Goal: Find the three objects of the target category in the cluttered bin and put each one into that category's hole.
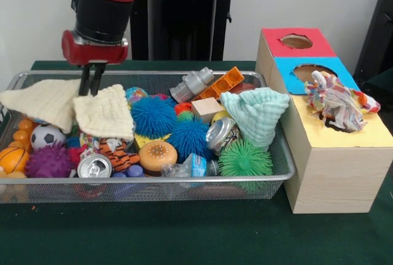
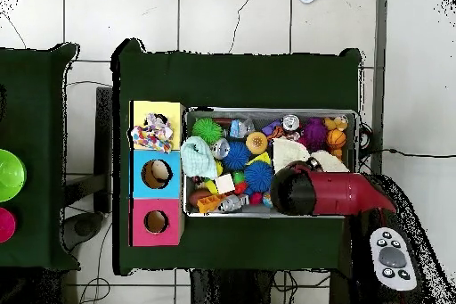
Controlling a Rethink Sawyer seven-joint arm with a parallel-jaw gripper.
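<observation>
The wire mesh bin (image 1: 184,189) is full of toys and cloths; it also shows in the overhead view (image 2: 267,111). My gripper (image 1: 91,92) hangs at the bin's far left, fingers close together, pinching the top edge of a plain cream waffle cloth (image 1: 105,113). One white cloth with coloured patches (image 1: 338,100) lies bunched on the yellow surround (image 1: 362,133) of the wooden box (image 1: 334,179), over the yellow hole; it also shows from overhead (image 2: 157,131). An orange tiger-striped printed cloth shows in the bin.
Part of the held cream cloth (image 1: 40,101) lies at the left end. A mint-green cloth (image 1: 256,115), blue spiky balls (image 1: 153,116), a green spiky ball (image 1: 244,159), cans, a soccer ball and blocks fill the bin. The blue-surround hole (image 1: 310,72) and the red-surround hole (image 1: 296,41) stand open.
</observation>
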